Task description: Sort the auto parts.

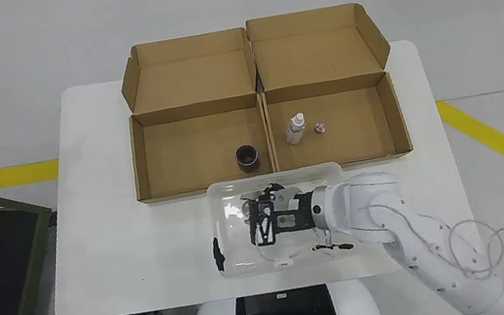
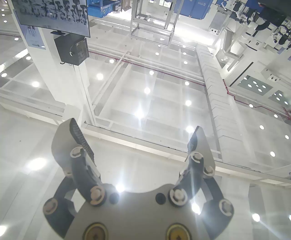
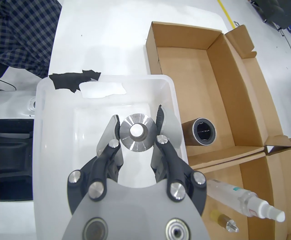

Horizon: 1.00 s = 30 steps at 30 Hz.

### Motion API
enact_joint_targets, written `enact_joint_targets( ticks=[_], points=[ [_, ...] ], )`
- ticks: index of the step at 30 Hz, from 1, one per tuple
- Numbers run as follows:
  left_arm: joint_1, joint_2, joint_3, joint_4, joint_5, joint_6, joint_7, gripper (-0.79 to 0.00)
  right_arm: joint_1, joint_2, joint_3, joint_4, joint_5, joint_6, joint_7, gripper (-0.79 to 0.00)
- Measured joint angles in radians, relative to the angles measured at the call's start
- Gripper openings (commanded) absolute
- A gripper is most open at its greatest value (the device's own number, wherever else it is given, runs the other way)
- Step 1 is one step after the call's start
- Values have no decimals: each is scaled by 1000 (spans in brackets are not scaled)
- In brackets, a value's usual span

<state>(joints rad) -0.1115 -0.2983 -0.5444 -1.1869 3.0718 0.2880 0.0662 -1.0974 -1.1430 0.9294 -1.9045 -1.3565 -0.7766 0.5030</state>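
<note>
My right gripper (image 3: 138, 120) is above the clear plastic bin (image 3: 102, 78), its fingers pressed against both sides of a round metal flanged ring (image 3: 138, 132) with a centre hole. From above, the right gripper (image 1: 264, 218) is up over the bin (image 1: 275, 178) near the table's front edge. A dark cylindrical bearing (image 3: 200, 134) lies in the left cardboard box (image 1: 196, 151). A white spray bottle (image 1: 296, 128) and a small metal part (image 1: 320, 128) lie in the right box (image 1: 356, 121). My left gripper (image 2: 134, 125) is open, holds nothing and points up at the ceiling.
Both boxes stand side by side behind the bin, lids folded back. Black tape (image 3: 72, 79) marks the bin's left rim. The white table (image 1: 114, 229) has bare room to the left of the bin.
</note>
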Motion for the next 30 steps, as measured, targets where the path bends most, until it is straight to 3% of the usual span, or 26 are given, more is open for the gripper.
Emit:
enact_joint_targets(
  ticks=[17,30],
  points=[
    [0,0,0,0,0,0,0,0,-100,44,256,-92,177,-47,-113,-785],
    [0,0,0,0,0,0,0,0,-138,62,354,-72,288,-79,-189,-785]
  ],
)
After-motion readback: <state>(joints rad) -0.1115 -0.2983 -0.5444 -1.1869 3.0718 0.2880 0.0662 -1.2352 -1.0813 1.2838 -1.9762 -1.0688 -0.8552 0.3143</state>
